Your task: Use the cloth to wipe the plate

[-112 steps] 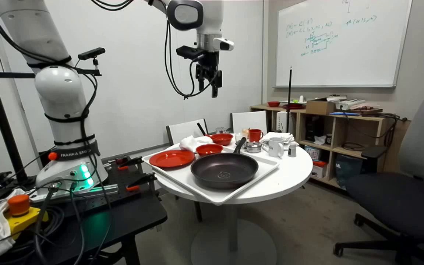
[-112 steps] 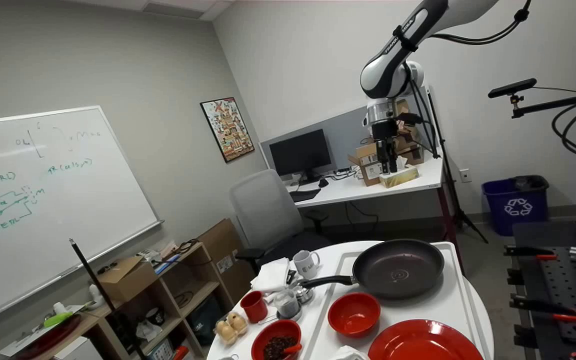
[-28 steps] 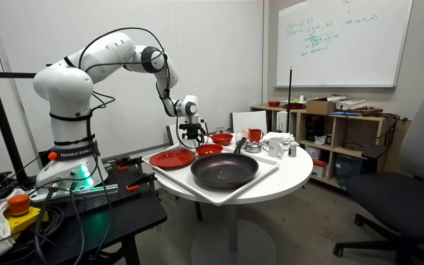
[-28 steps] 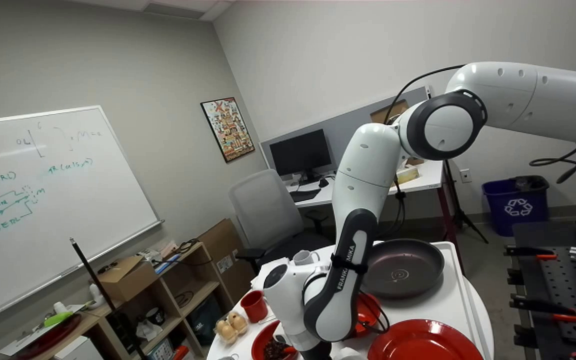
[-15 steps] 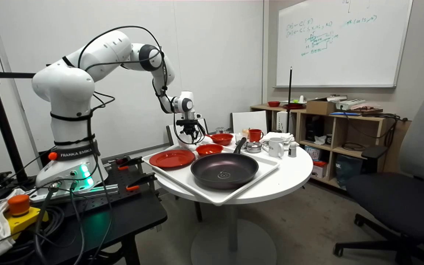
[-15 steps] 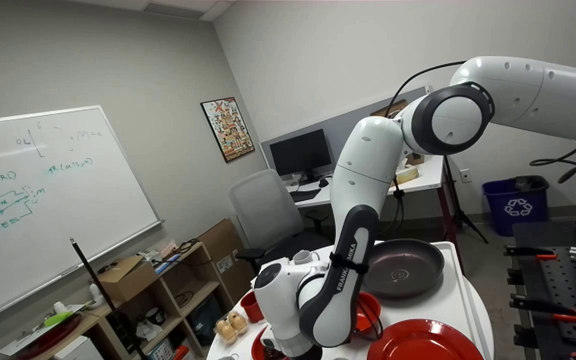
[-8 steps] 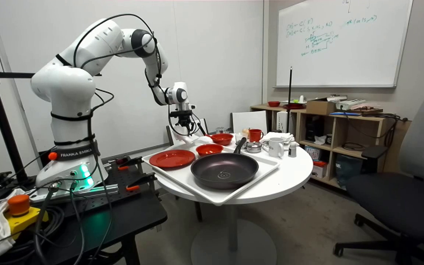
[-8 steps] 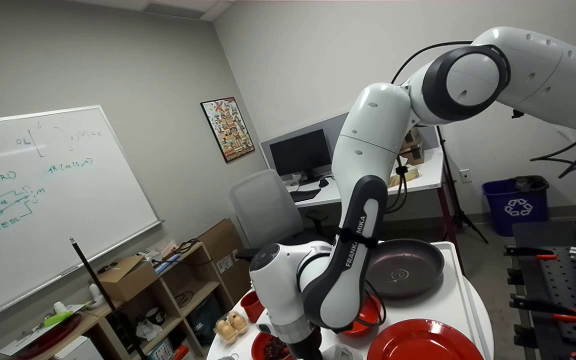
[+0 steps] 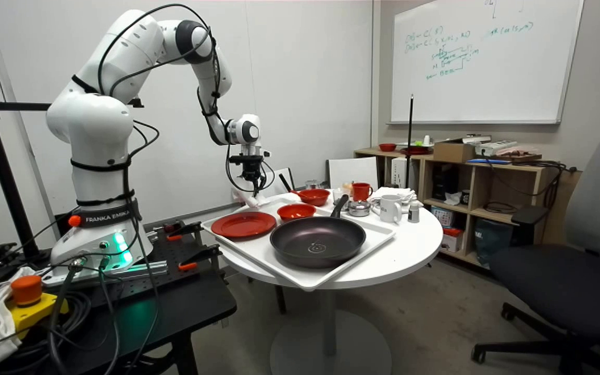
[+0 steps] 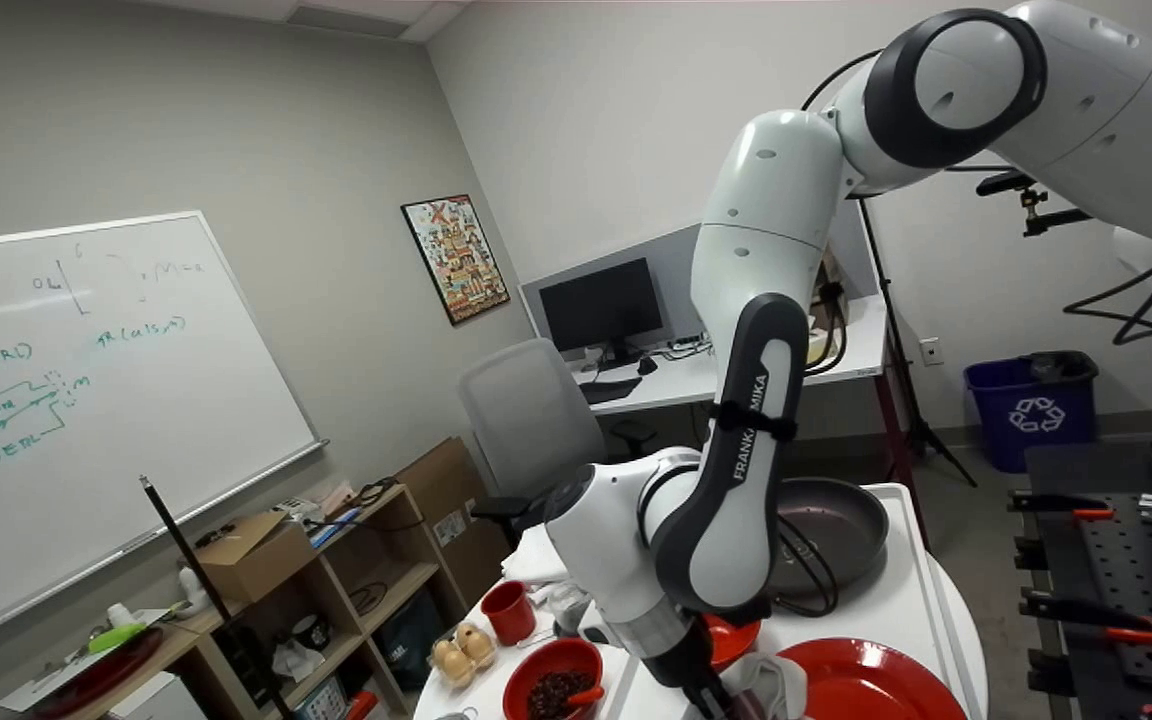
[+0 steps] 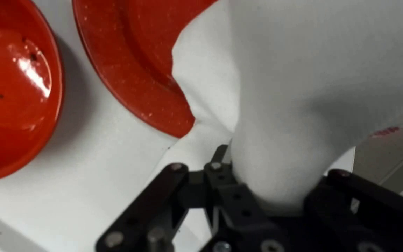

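White cloth (image 11: 299, 87), pinched in gripper (image 9: 256, 189), now moved nearer round red plate (image 9: 244, 225) below and beside gripper; wiping judged next.

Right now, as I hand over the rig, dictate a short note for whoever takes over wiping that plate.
Gripper: shut on the white cloth.
Cloth: hangs from the fingers; in the wrist view it hides part of the round red plate, but I cannot tell if they touch.
Plate: on the white tray, beside the black frying pan and small red bowl.
Done: cloth gripped.
Left: wipe the plate, as far as these views tell.
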`<action>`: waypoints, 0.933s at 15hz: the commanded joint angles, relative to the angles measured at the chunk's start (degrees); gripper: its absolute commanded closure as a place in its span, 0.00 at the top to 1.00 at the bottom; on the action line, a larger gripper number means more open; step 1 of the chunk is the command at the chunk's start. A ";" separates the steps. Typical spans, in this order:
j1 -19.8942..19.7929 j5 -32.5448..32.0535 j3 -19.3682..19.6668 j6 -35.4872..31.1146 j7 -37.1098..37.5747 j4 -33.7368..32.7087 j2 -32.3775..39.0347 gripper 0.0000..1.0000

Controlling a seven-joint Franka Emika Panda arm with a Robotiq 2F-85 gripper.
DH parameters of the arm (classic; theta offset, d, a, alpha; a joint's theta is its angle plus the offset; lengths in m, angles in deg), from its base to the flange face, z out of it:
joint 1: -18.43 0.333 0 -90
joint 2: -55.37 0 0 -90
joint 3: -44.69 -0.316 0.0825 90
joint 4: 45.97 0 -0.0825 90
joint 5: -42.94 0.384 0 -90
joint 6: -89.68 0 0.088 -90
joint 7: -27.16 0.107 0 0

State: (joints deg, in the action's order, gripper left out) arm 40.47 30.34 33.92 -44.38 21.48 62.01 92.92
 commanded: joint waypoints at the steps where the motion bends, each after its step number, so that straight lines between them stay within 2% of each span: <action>1: -3.48 3.45 -1.72 0.54 0.26 8.34 -4.67 0.11; 6: -7.23 6.37 -1.61 -0.93 -0.71 12.81 -3.66 0.11; 11: -11.51 9.06 -1.66 1.40 -3.83 9.79 3.29 0.11; 14: -12.75 9.18 -1.68 1.13 -4.78 8.41 6.64 0.11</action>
State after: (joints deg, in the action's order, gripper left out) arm 28.88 37.69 32.77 -44.27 18.85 73.08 96.07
